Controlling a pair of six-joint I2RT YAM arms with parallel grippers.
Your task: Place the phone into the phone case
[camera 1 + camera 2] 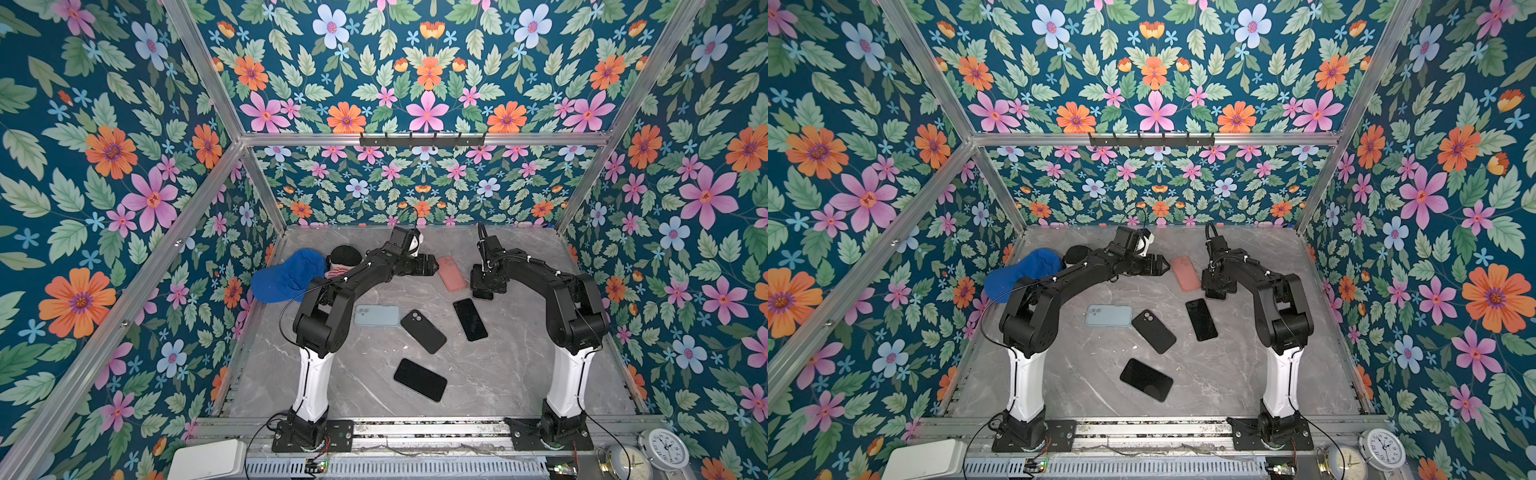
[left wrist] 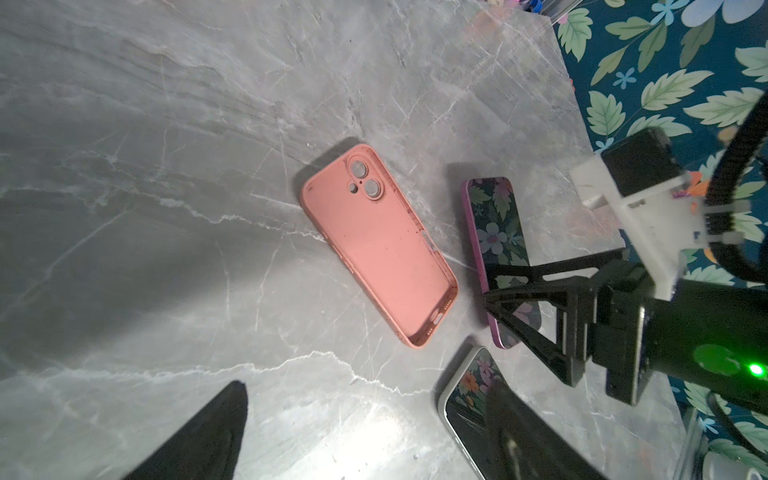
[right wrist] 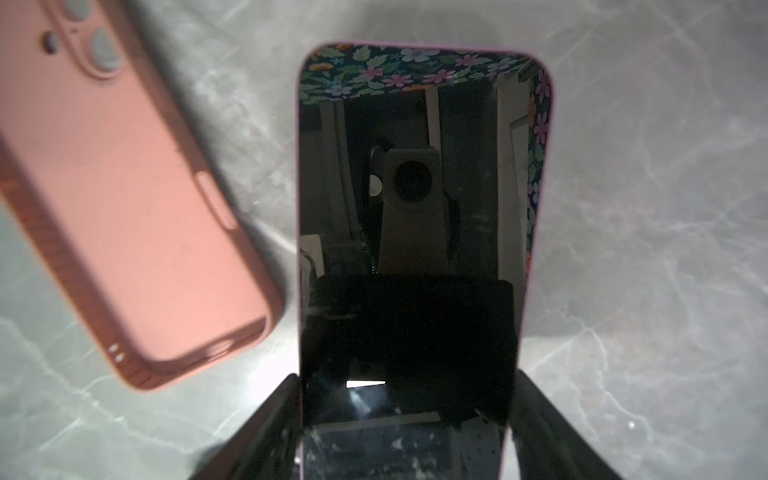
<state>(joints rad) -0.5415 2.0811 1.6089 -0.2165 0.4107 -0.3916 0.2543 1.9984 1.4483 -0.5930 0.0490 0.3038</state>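
While the right gripper pinches the glossy rounded phone, the left gripper gapes near the matte pink case.

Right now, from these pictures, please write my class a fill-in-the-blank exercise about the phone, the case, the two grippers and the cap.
1. The empty case between the two grippers is ___ in colour.
2. The phone clamped in the right gripper lies screen ___.
3. The left gripper has its jaws ___, holding nothing.
4. The baseball cap is ___.

Missing words: pink; up; open; blue.
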